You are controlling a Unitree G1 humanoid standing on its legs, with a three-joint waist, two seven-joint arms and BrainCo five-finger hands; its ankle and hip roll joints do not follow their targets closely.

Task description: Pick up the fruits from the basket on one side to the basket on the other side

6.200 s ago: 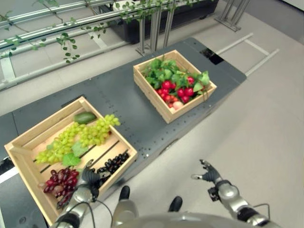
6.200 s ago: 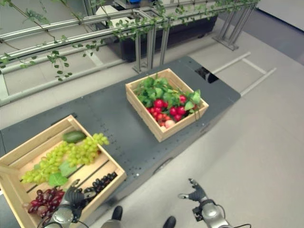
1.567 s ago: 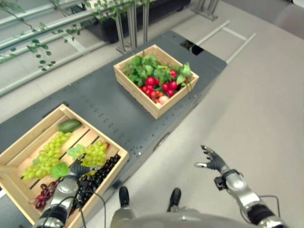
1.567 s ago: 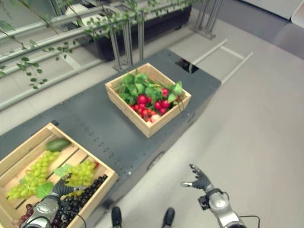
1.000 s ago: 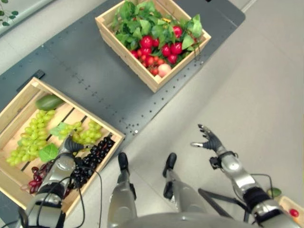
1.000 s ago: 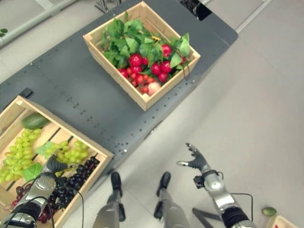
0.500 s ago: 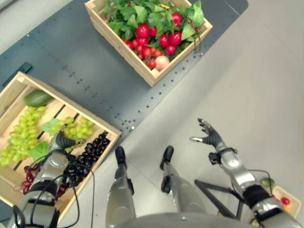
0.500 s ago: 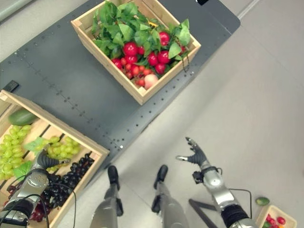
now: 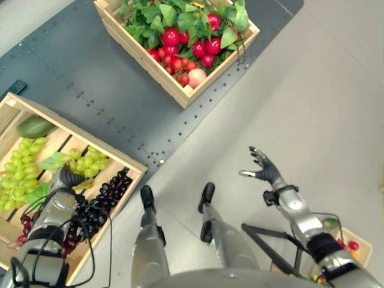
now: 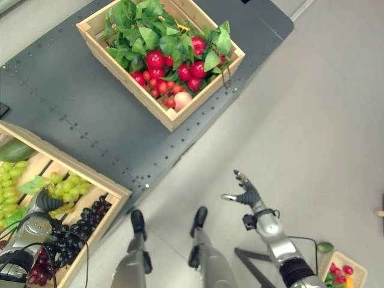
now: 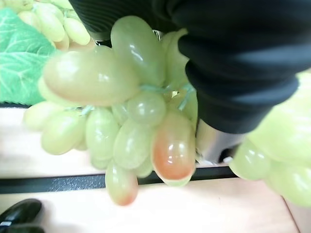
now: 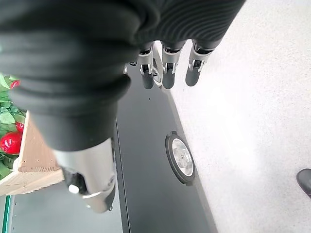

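Note:
My left hand (image 9: 59,191) reaches into the wooden crate (image 9: 102,146) at the lower left, its fingers curled on a bunch of green grapes (image 9: 87,162). In the left wrist view that bunch (image 11: 126,121) presses against the palm above a pale slat. Black grapes (image 9: 102,198), red grapes (image 9: 27,225), more green grapes and a dark green fruit (image 9: 34,127) lie in the same crate. A second crate (image 10: 126,84) further along the table holds red fruits (image 9: 192,51) under green leaves. Off the table's edge, over the floor, my right hand (image 9: 267,174) hangs open, its fingers (image 12: 167,73) straight and holding nothing.
Both crates stand on a long dark grey table (image 9: 90,78) with bare surface between them. On the floor at the lower right stands a small crate (image 10: 339,273) of little red fruits with a green fruit (image 10: 324,246) beside it.
The camera has tilted further down, so the whole scene has slid up and left. My left hand stays on the green grape bunch, and the right hand keeps its open pose.

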